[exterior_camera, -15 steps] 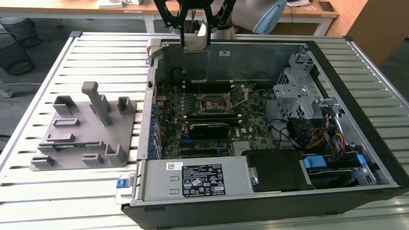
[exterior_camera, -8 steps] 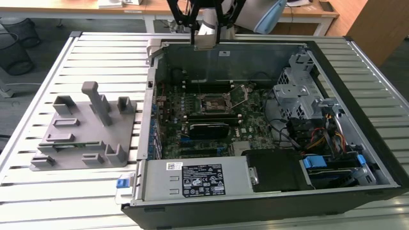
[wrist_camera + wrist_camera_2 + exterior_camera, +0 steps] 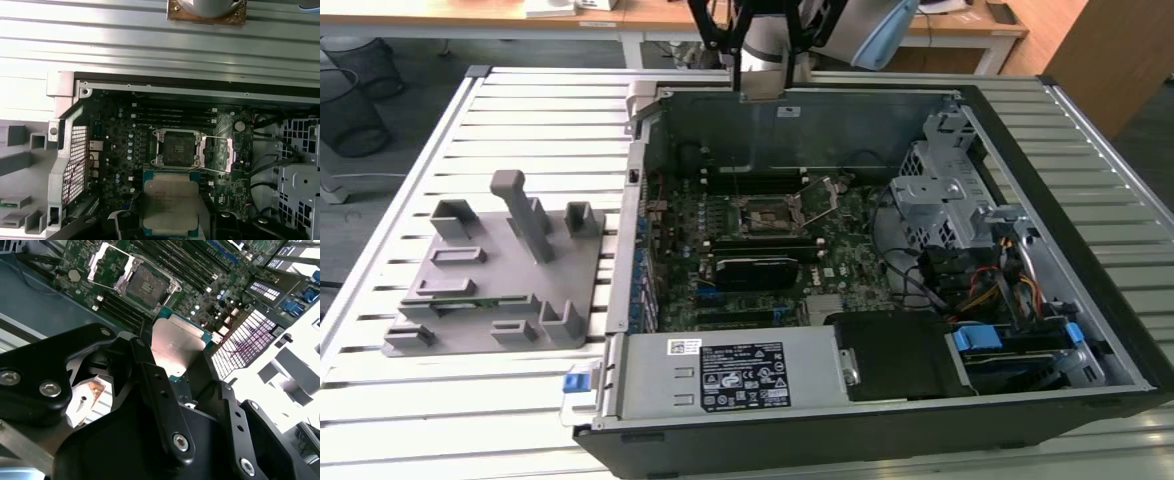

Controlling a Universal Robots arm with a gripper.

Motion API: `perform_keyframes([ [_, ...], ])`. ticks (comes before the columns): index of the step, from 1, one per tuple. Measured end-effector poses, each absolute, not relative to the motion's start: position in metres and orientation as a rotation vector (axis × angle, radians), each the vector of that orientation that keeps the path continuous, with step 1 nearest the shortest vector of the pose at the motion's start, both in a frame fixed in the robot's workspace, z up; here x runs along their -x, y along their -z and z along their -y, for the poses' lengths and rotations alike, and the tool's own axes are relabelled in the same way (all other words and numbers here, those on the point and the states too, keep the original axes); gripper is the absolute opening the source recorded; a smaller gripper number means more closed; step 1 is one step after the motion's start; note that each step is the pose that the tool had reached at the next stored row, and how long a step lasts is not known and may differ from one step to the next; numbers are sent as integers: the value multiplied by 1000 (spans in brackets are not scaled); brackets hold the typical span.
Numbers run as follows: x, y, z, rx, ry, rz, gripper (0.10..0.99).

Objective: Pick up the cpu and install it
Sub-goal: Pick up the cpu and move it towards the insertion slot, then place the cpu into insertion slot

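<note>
surface: slatted metal (image 3: 427, 410), carrying open computer case (image 3: 854, 440) under gripper (image 3: 177, 367) | room: wooden desks (image 3: 660, 12) beyond | gripper: clamped on cpu (image 3: 180, 340), above case's far wall; socket (image 3: 175, 148) uncovered, apart from cpu

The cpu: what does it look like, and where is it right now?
The cpu is a thin flat square chip: pale silver metal top with faint print, green-blue board edge around it. The black gripper clamps it at two opposite sides, holding it in the air over the motherboard, close to the open socket but not in it.
</note>
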State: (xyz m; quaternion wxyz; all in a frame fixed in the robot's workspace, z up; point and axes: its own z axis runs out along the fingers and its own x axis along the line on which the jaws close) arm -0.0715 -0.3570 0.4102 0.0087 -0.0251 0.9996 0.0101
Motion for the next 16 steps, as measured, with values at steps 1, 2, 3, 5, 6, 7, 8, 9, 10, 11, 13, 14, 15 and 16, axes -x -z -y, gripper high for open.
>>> perform_keyframes([
  [1,70,-410,357,79,-32,-3123,525],
  [2,68,-410,356,79,-32,-3123,525],
  [3,67,-410,356,79,-32,-3123,525],
  [5,64,-410,356,79,-32,-3123,525],
  [6,63,-410,355,79,-32,-3123,525],
  [7,62,-410,355,79,-32,-3123,525],
  [8,60,-410,355,79,-32,-3123,525],
  [9,59,-410,355,79,-32,-3123,525],
  [10,58,-410,355,79,-32,-3123,525],
  [11,57,-410,355,78,-32,-3123,525],
  [13,56,-410,355,79,-31,-3123,525],
  [14,56,-410,355,79,-31,-3123,525],
  [15,56,-410,355,79,-30,-3123,525],
  [16,56,-410,355,79,-30,-3123,525],
])
